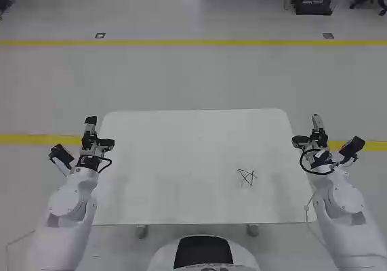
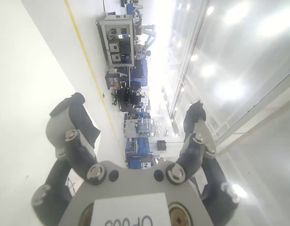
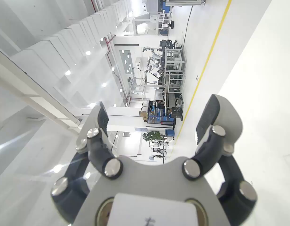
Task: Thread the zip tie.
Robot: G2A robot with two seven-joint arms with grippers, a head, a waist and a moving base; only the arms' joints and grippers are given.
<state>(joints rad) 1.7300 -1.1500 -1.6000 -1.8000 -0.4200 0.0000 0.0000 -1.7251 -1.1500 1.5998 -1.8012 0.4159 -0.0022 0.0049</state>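
drawn star: thin, black, crossed lines | on table

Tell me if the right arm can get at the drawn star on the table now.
Probably yes. The drawn star lies alone on the table, toward the right arm, which sits at that edge with jaws open. Nothing stands between them.

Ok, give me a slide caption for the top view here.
A star is drawn on the white table, nearer the right claw than the left claw; both claws open, flanking the table.
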